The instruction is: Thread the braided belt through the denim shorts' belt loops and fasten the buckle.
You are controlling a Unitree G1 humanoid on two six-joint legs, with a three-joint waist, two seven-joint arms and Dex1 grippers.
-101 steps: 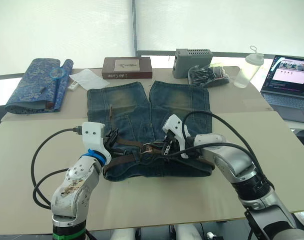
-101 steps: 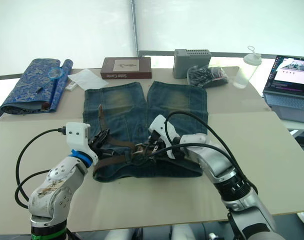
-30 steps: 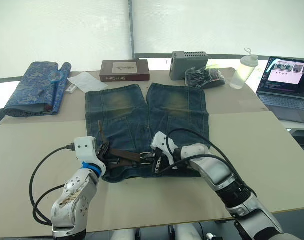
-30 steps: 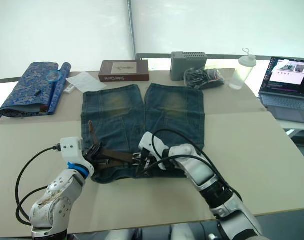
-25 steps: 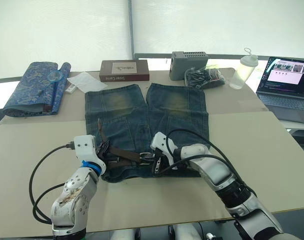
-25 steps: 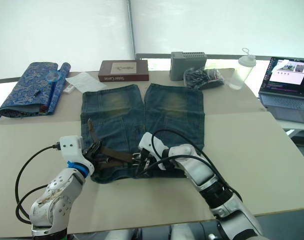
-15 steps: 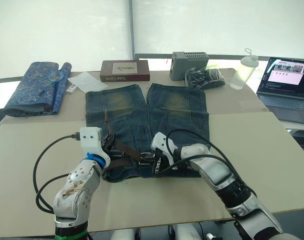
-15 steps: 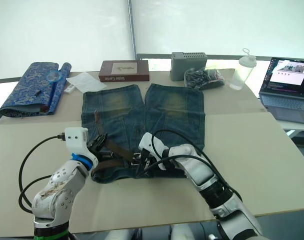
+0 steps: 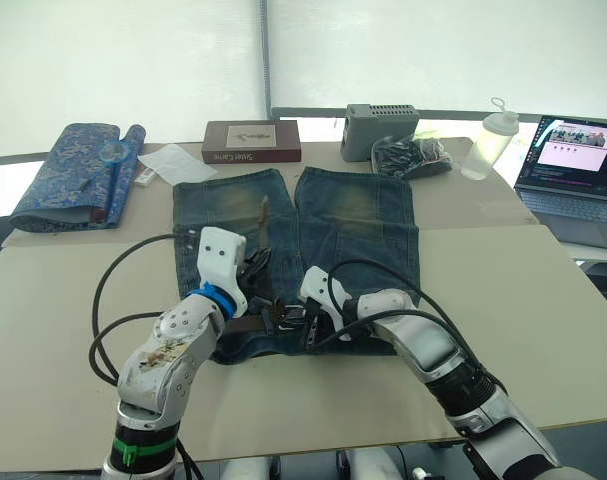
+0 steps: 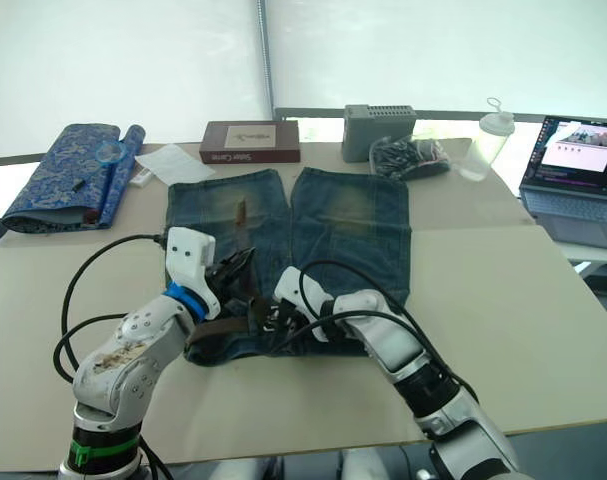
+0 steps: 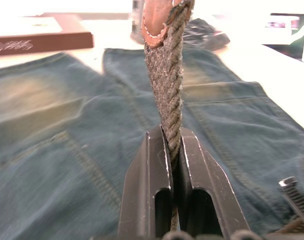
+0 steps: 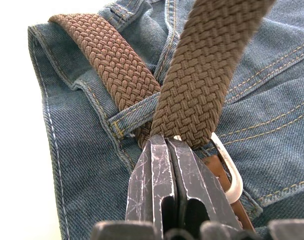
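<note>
My left gripper [image 11: 173, 150] pinches the brown woven belt [image 11: 167, 85] tight. My right gripper [image 12: 168, 145] is closed by the silver buckle [image 12: 227, 167] on the faded blue denim shorts [image 9: 358, 215]

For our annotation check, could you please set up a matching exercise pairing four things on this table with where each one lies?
Things:
1. dark brown braided leather belt
2. brown rectangular box
3. open grey laptop
4. blue patterned rolled cloth

Places:
A. far right edge
B. far left
C. gripped by both end effectors, over the faded blue denim shorts
D. far side, just beyond the shorts' legs

Pairs: 1-C, 2-D, 3-A, 4-B
</note>
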